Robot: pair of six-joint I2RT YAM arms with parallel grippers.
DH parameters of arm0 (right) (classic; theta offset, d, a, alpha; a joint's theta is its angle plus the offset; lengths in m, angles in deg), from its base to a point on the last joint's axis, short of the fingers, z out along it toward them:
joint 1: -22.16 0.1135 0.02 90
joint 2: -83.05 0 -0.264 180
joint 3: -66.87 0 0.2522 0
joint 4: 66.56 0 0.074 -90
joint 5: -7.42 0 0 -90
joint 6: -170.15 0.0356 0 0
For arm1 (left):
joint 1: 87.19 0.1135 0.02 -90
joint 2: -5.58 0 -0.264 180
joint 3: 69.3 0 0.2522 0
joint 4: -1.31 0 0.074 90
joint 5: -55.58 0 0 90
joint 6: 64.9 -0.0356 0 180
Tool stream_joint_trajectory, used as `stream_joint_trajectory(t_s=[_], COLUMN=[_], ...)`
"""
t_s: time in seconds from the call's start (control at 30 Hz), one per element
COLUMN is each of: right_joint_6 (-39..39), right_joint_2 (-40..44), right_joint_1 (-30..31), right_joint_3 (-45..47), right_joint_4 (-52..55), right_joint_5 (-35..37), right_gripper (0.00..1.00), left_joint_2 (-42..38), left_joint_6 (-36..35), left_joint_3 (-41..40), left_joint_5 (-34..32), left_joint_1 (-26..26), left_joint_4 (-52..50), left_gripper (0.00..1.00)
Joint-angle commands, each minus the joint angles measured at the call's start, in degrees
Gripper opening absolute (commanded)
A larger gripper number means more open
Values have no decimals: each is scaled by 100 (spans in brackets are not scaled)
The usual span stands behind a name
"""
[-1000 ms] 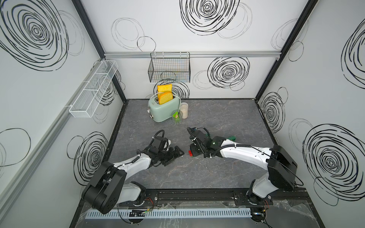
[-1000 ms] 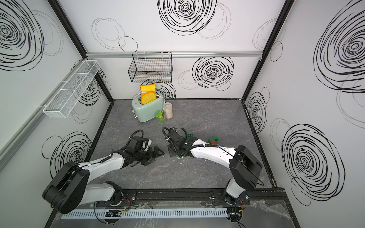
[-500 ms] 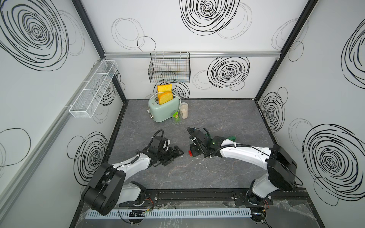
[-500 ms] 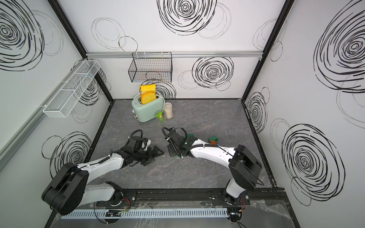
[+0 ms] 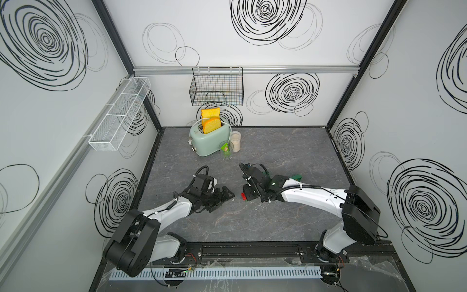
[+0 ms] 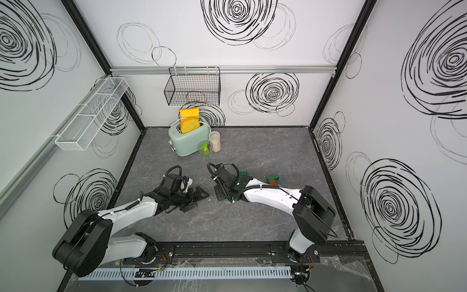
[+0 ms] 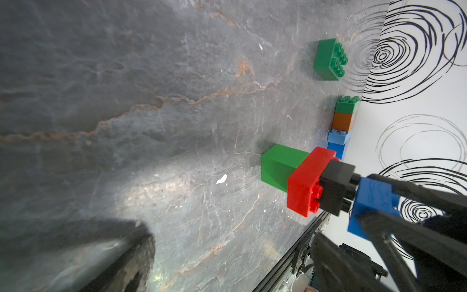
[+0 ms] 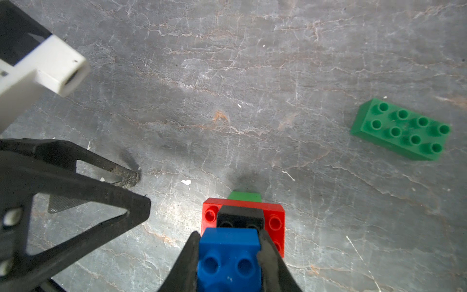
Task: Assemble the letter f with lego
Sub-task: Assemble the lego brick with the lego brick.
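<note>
A mint toaster with two toast slices is seen upper centre in both top views. A jar and a glass are set just beside it on its right. A black wire basket is hung on the back wall and a white wire shelf on the left wall. All are well apart from the work area.

On the grey table a loose green brick is lying studs up. A second stack (green, orange, light blue, blue) is laid on its side nearer the right wall. The held stack is at frame centre in the top views, mostly hidden by the right arm; only a red sliver is shown in the left one and a bit of green in the right one.

The left gripper is placed just left of the held stack, clear of it. Its jaws are spread wide with nothing between them. The right gripper is clenched on the blue brick, one finger on each side face.

From the gripper down, the stack order is blue, black brick, red brick, green base brick. The long axis is held near upright, slightly tilted, studs toward the gripper. The green end is at the table; contact cannot be confirmed. The red brick is the widest and overhangs the black on both sides.
</note>
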Motion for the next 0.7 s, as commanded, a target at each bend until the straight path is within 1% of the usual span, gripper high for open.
stream_joint_trajectory(t_s=[0.0, 0.3, 0.67], right_joint_6=[-9, -135, -307], right_joint_2=[10, 31, -30], right_joint_1=[3, 1, 7], right_joint_3=[255, 256, 200], right_joint_4=[356, 512, 746], right_joint_5=[24, -44, -288], right_gripper=[31, 31, 30], left_joint_2=[-124, -90, -73], left_joint_6=[14, -21, -33], left_joint_3=[84, 143, 164], left_joint_5=[2, -13, -28], left_joint_1=[43, 42, 43], left_joint_4=[-16, -55, -32], left_gripper=[98, 98, 98])
